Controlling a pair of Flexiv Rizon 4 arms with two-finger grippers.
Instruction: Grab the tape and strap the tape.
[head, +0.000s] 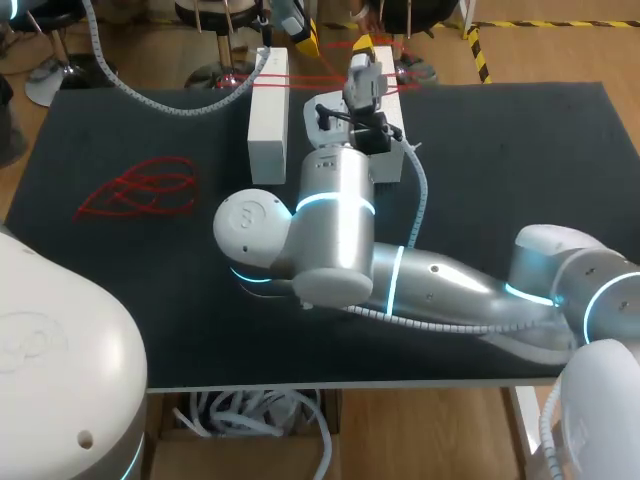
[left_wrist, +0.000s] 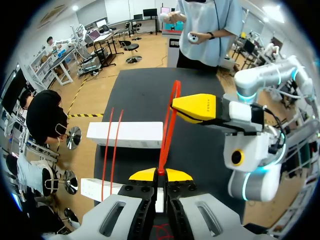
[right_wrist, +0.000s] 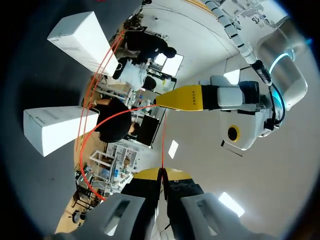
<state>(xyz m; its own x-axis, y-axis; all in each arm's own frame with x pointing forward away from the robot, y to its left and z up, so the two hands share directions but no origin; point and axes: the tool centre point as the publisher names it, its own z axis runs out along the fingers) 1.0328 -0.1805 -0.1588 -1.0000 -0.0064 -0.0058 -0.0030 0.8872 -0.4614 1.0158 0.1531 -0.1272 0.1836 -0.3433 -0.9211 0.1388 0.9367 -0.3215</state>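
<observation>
We hold a thin red tape (left_wrist: 168, 125) in both grippers.
It looks light, limp and slick, best pinched near its ends. Our left gripper (left_wrist: 160, 174) is clamped on it, tips together; our right gripper (right_wrist: 161, 173) seemingly likewise. Ahead of both jaws it loops toward two white boxes (left_wrist: 125, 134).

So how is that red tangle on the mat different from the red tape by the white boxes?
The tangle lies slack in loops, untouched. The tape runs in straight lines across the white boxes, pinched by the left fingers and right fingers. Both are thin, red.
</observation>
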